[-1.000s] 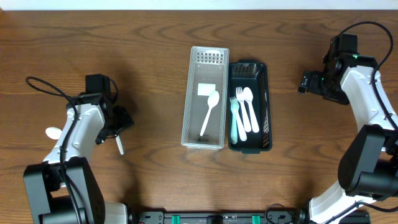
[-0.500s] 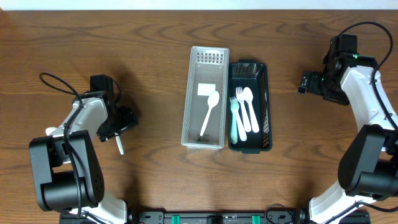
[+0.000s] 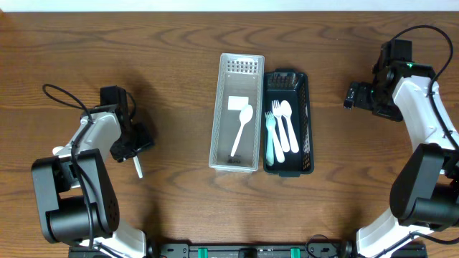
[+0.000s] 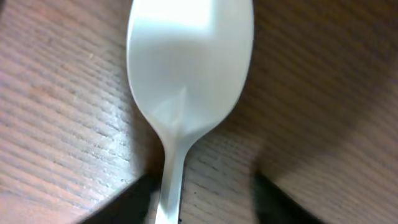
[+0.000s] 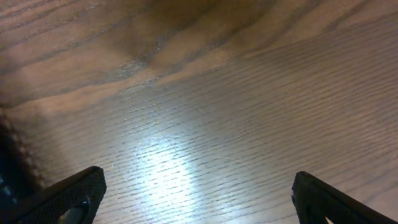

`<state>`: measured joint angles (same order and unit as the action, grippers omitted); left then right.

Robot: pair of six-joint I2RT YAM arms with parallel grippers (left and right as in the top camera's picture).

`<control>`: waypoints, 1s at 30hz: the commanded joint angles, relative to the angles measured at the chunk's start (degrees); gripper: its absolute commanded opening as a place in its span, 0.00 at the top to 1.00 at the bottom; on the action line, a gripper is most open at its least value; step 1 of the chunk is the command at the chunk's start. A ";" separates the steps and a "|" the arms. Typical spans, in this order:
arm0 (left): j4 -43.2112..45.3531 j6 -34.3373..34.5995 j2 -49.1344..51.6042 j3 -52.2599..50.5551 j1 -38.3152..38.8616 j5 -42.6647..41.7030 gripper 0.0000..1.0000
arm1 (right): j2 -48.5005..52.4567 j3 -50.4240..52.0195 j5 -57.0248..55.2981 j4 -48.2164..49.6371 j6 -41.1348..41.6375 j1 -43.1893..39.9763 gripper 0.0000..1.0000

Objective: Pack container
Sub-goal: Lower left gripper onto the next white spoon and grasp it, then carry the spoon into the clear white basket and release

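A white plastic spoon (image 4: 189, 68) lies on the wooden table at the left, and its handle tip (image 3: 138, 169) sticks out below my left gripper (image 3: 135, 142). In the left wrist view the left gripper (image 4: 202, 205) is low over the spoon. Its dark fingers stand apart on either side of the handle. A clear container (image 3: 215, 122) at the centre holds one white spoon (image 3: 242, 127). A black basket (image 3: 310, 129) beside it holds a pale blue fork, a white fork and a white spoon. My right gripper (image 3: 351, 94) is open and empty over bare table (image 5: 199, 199).
The two containers stand side by side mid-table, with their long sides touching. A cable (image 3: 61, 100) loops above the left arm. Bare wood lies between each arm and the containers.
The left arm swung in over the spoon and its gripper shifted slightly right, then a little back left. The spoon, the containers and the right arm have not moved.
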<state>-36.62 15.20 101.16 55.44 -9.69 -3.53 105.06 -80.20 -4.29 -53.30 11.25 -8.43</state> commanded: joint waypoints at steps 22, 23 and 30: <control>-1.14 -0.17 2.80 -0.26 -0.17 -0.37 0.94 | -1.25 -0.52 0.24 -0.09 -0.59 -0.42 0.01; -1.73 -0.24 2.75 0.26 -0.13 -0.35 0.94 | -1.25 -0.52 0.24 -0.07 -0.61 -0.42 0.01; -12.20 -1.07 -0.87 10.32 2.84 -0.61 0.94 | -1.25 -0.52 0.24 0.17 -0.59 -0.42 0.01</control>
<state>-46.33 14.92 102.06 60.42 -9.02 -4.10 105.06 -80.18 -4.27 -53.23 11.25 -8.43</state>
